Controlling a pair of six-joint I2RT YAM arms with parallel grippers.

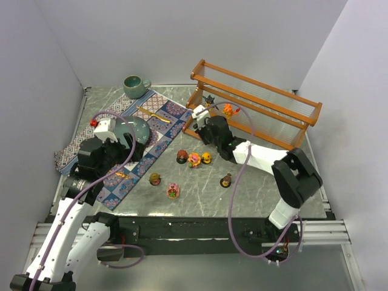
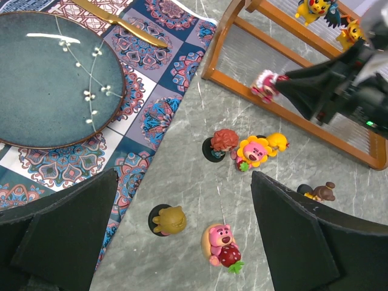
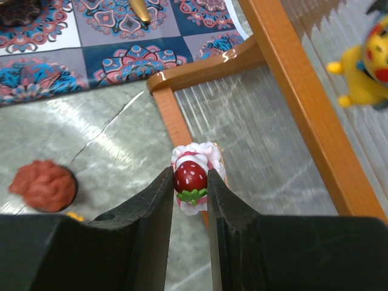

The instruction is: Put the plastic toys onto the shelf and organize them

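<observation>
Right now, nearest to me, the left gripper [image 2: 183, 182] hangs with its fingers spread wide and nothing between them, over the edge of the patterned mat [image 2: 163, 115] beside the blue plate [image 2: 48, 79]; I judge it has no part in this step. Just beyond it six of the plastic toys stand loose on the table [image 1: 273, 200]: a brown bear [image 2: 168, 219] and a pink bear with a strawberry [image 2: 221, 242] closest, a dark brown figure [image 2: 318, 193] off to the side, then a tight row of a red-haired one [image 2: 224, 140], a pink flower-faced one [image 2: 251, 151] and a small yellow one [image 2: 277, 141].

Farther out, the right gripper [image 3: 190, 182] is clamped on a pink-and-white strawberry toy [image 3: 195, 151], its fingers pressing on the red berry from both sides; the toy sits at the left end of the shelf [image 3: 297, 79], over the lowest clear ribbed panel and close to the corner post; whether its base touches the panel I cannot tell. Higher up the shelf a yellow figurine [image 3: 364, 66] and a dark spiky one [image 1: 209, 100] already stand.

So I read this as the placing step for the third toy. Next I would ease it down until the base rests flat on the ribs, keep it upright and clear of the front rail, then part the fingers only a little and back straight out so neither finger drags it over; the slippery ribbed panel is where I expect it might tip.
</observation>
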